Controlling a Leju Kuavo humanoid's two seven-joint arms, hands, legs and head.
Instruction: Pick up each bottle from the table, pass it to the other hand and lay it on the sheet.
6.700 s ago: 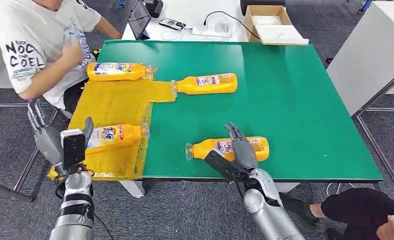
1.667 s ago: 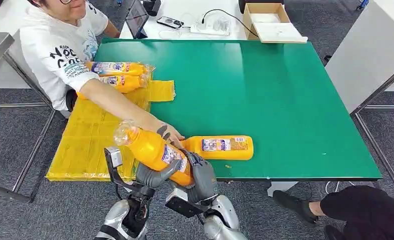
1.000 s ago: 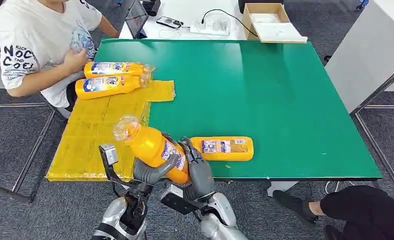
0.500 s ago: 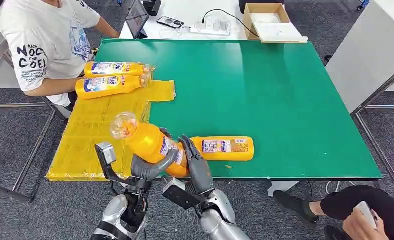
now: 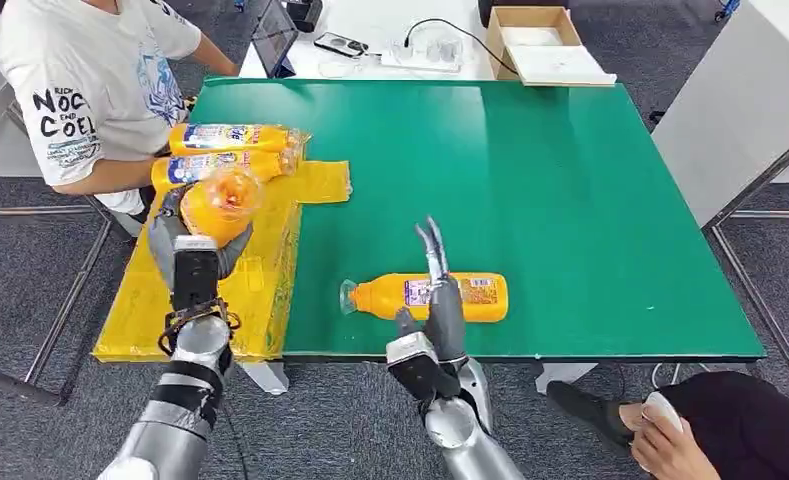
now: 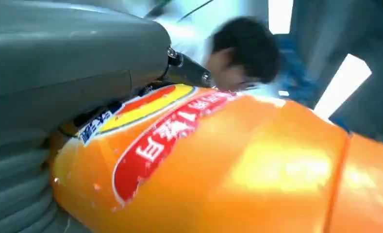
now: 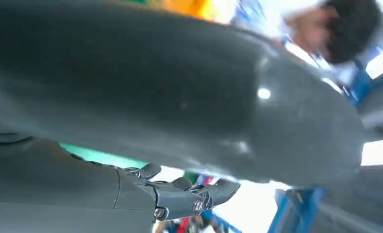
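Since half a second ago, both hands have parted: the left hand (image 5: 192, 240) now grips the held bottle (image 5: 216, 201) alone, raised above the yellow sheet (image 5: 220, 270), fingers wrapped around its body (the left wrist view shows the orange body and red label pressed against the palm). Beyond this hand, two more bottles (image 5: 232, 150) lie side by side at the sheet's far end, beside a seated person (image 5: 90, 80). The right hand (image 5: 438, 295) holds nothing, fingers extended and apart, over the near edge of the green desk (image 5: 570, 190). Directly under its fingers lies another bottle (image 5: 425, 296), cap pointing toward the sheet.
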